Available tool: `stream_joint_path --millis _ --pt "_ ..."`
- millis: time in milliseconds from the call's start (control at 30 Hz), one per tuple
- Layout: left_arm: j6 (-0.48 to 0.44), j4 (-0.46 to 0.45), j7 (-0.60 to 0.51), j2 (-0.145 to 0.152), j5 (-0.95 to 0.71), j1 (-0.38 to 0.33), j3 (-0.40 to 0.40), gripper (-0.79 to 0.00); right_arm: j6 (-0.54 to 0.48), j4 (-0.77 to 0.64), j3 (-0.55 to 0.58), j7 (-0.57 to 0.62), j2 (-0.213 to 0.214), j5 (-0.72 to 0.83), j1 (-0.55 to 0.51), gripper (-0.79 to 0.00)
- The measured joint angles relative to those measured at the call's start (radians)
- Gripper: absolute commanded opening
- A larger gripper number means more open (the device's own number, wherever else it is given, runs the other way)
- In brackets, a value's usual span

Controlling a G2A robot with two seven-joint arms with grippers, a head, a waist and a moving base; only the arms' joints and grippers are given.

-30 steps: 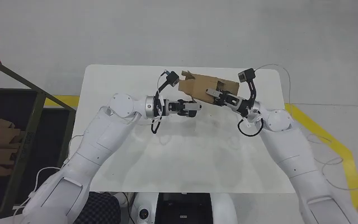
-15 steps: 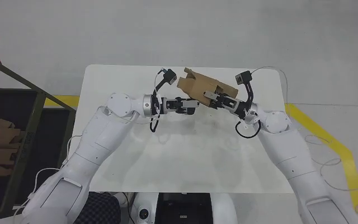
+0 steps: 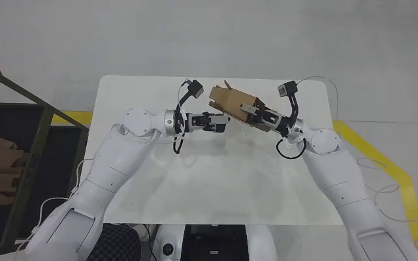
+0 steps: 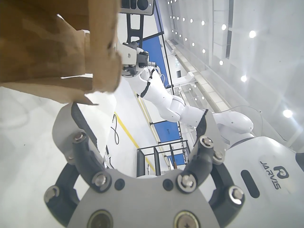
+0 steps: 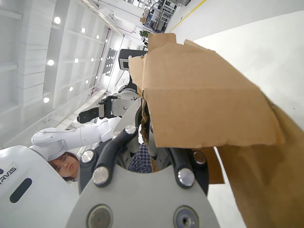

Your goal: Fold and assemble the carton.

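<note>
- Over the far middle of the tabletop (image 3: 215,189), the carton (image 3: 230,100) sits tilted between the two arms. It is half opened into a tube, with its end flaps splayed loose.
- The right gripper (image 5: 145,122) is pressed together on one brown wall near its edge, pinching the board. This hold likely steadies the carton so the other arm can work the flaps.
- The left gripper (image 4: 140,111) hangs just beside the carton's open end, spread wide and holding nothing. One fingertip lies close under a flap's corner, probably placed to push that flap inward.
- The cardboard is plain brown, matte and fibrous, with a straight scored crease and ragged, torn-looking flap edges. It looks thin and likely to bend under pressure.
- Whether the carton's underside touches the tabletop cannot be told.
</note>
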Motion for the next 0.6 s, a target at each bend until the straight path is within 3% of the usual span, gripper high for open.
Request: stream_joint_path --millis 600 --pt "-0.05 -0.062 0.065 0.043 -0.018 0.11 -0.203 0.0 -0.025 -0.031 0.066 0.092 0.018 0.034 -0.018 -0.785"
